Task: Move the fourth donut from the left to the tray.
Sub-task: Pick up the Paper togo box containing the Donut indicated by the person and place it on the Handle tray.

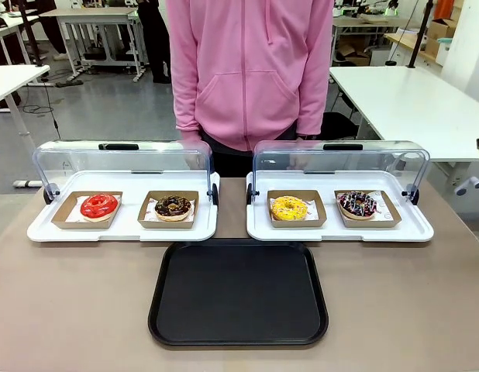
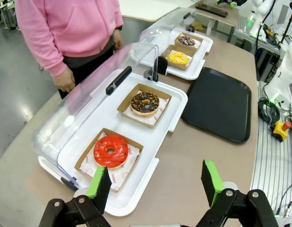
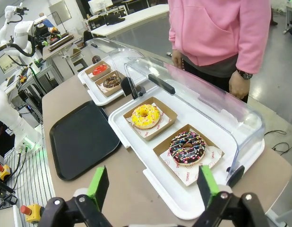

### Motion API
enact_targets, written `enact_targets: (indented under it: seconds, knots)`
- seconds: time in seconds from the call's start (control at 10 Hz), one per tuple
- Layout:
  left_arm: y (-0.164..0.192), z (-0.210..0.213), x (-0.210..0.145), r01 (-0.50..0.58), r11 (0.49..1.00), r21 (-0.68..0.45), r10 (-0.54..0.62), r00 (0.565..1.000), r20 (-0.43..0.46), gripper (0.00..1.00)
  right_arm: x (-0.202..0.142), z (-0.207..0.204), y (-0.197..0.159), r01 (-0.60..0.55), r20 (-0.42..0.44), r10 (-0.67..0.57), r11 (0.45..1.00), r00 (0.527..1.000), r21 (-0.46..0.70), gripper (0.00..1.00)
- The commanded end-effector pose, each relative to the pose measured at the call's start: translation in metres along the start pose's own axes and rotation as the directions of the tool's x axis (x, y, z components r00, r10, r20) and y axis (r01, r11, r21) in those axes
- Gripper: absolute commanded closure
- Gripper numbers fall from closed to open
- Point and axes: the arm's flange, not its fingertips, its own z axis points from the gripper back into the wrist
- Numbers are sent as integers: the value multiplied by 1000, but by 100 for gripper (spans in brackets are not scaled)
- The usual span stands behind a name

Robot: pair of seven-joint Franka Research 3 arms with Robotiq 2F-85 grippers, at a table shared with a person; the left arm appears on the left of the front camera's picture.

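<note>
Right claw (image 3: 151, 168) wide open, nothing in it, hanging short of the right-hand white tray (image 3: 132, 124); left claw (image 2: 155, 166) just as wide and empty, at the other end of the table near the red donut (image 2: 110, 151).

Fourth donut (image 3: 187, 148) sits in its cardboard holder (image 3: 161, 150) on that white tray, at the far right of the row of four; dark glaze, pink and white sprinkles; untouched. Yellow donut (image 3: 145, 116) is just beside it in a holder of its own. Clear lid (image 3: 202, 101) is tipped up and back behind both. Black tray (image 1: 238, 341) lies bare in the middle of the table, on the robot's side of the two white trays; nothing moved onto it yet.

Person in a pink top stands at the far side, one hand (image 3: 239, 85) hanging just behind the lid.

Risks as I judge them:
- pinch on the glaze itself would crush or smear it; the holder's edge looks the safer hold
- holder is shallow; tilt it in the lift and the donut could slide out
- a miscount takes the yellow one
- a high wrist could knock the raised lid
</note>
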Motion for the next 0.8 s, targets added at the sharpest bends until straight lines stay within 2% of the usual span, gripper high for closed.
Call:
enact_targets:
  seconds: [0.0,0.7]
  knots:
    - [0,1,2,0,1000,-5,0,1000,15,0,2,-2,-1,-15,30,15,1000,999,0,0]
    - [0,1,2,0,1000,-5,0,1000,15,0,2,-2,-1,-15,30,15,1000,999,0,0]
